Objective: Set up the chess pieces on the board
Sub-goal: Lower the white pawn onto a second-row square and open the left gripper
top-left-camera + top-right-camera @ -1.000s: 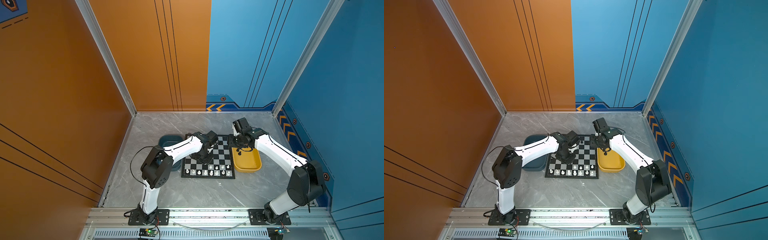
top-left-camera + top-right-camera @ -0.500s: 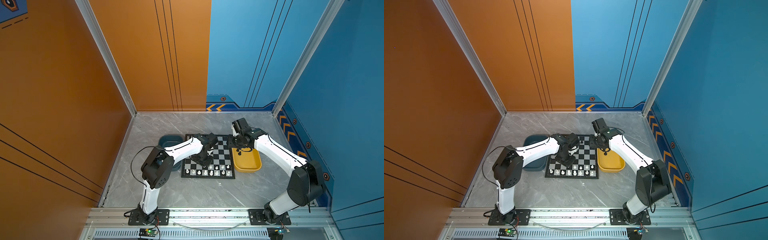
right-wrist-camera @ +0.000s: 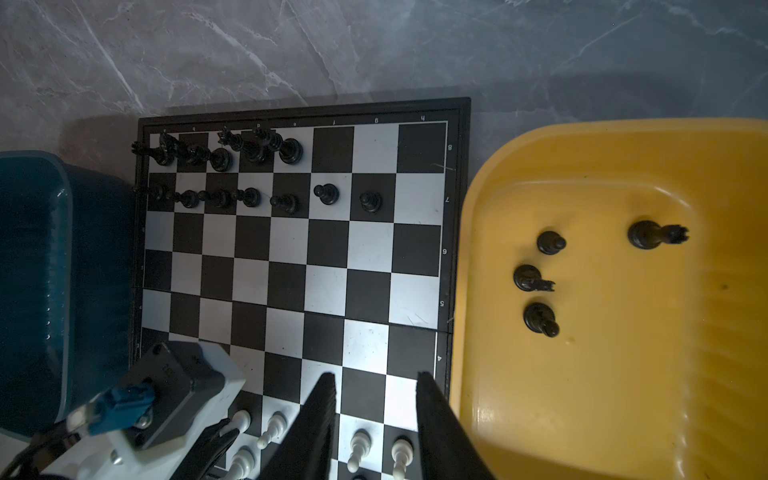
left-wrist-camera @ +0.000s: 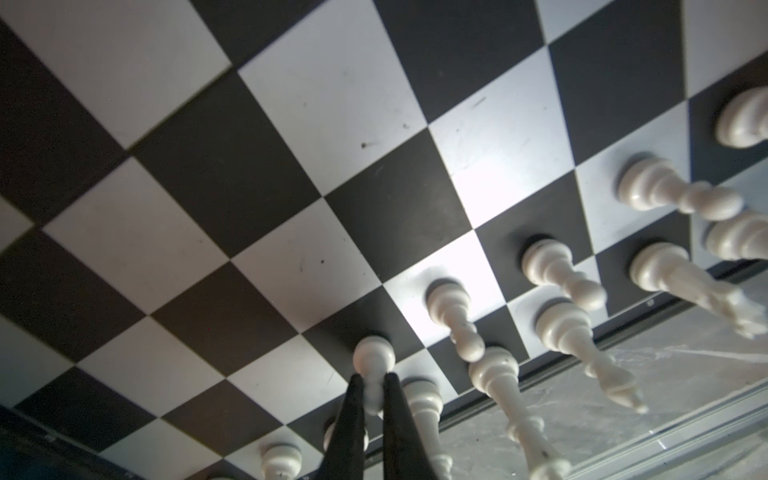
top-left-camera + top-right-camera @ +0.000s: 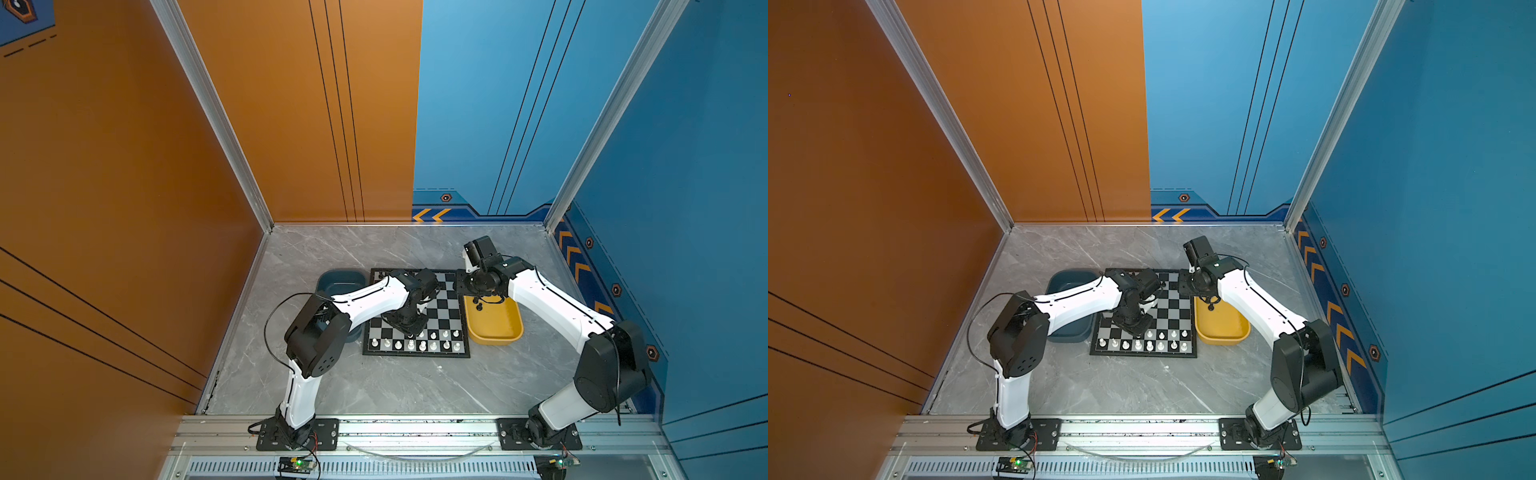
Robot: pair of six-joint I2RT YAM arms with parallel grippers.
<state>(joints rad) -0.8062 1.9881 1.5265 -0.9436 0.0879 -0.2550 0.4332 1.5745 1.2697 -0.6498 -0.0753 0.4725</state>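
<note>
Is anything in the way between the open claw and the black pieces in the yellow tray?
Nothing visible blocks it. The right gripper hangs open over the board, beside the yellow tray; only the tray's low rim lies between it and the four black pieces.

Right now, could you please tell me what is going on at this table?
The left gripper is shut on a white pawn, holding it upright on or just above a black square beside the other white pieces at the board's near side. The right gripper hovers open and empty over the board's edge by the yellow tray, where four black pieces lie. More black pieces partly fill the two far rows.
</note>
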